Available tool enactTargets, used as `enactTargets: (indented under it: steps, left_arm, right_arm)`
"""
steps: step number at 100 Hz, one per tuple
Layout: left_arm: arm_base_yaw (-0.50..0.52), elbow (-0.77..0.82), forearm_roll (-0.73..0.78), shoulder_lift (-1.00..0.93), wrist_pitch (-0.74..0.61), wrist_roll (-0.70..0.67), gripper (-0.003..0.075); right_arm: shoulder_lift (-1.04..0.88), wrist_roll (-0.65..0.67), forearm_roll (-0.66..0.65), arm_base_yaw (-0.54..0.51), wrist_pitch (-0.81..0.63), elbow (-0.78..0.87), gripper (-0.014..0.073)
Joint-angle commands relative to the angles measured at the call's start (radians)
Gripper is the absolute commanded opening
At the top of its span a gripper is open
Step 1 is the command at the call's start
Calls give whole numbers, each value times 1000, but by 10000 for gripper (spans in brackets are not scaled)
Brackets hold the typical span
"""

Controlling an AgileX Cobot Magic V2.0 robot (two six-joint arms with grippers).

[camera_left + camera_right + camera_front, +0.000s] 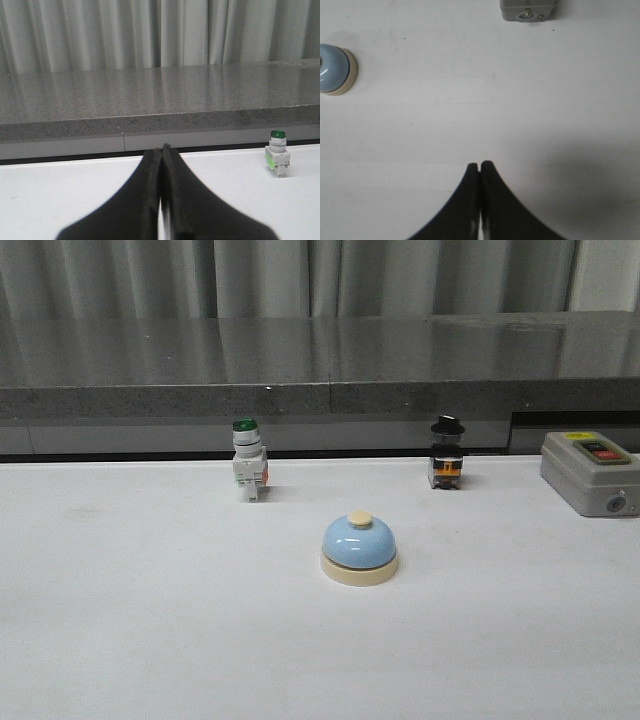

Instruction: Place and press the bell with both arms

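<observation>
The light-blue bell (359,547) with a cream base and cream button stands upright on the white table, near the middle. It also shows in the right wrist view (335,69), far from the fingers. Neither arm shows in the front view. My left gripper (161,150) is shut and empty, well above the table, facing the grey ledge. My right gripper (479,166) is shut and empty, looking down on bare table, well apart from the bell.
A green-capped white push-button switch (249,462) stands behind the bell to the left, also in the left wrist view (277,155). A black-capped switch (446,453) stands back right. A grey two-button box (590,472) sits at the far right, also in the right wrist view (527,10). A grey ledge (320,390) runs behind.
</observation>
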Motion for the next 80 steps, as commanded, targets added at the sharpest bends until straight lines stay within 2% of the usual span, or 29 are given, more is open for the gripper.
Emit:
enactTargets:
  steps: [1,48,80]
  left_arm:
    - [3,42,-2,-28,-84,-10,-20]
    - [3,42,-2,-28,-84,-10,-20]
    - [3,42,-2,-28,-84,-10,-20]
  right_arm:
    - [-102,-3,5,-6,-58,17,-60]
    - [-595,-3,5,-6,-149,191,-60]
    - [-883,-3,-6,-6,-303,353,-60]
